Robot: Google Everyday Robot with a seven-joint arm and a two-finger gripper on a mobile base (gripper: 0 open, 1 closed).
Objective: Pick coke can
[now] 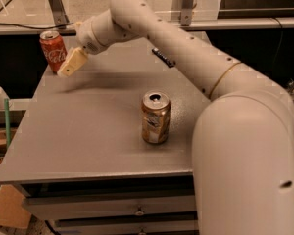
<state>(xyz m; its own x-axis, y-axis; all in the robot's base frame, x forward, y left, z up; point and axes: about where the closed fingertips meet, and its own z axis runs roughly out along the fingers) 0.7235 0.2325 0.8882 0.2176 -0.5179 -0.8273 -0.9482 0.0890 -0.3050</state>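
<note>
The coke can (53,51), red-orange with white lettering and a silver top, stands upright at the far left corner of the grey table (78,141). My gripper (68,65) hangs just right of the can and slightly in front of it, its cream fingers (74,60) pointing down-left and overlapping the can's lower right side. My white arm reaches in from the right across the table.
A gold-brown can (155,117) with a pale label stands upright near the table's middle. A small dark flat object (163,57) lies at the back, partly behind my arm. Drawers sit under the table front. A cardboard box (7,207) is on the floor at left.
</note>
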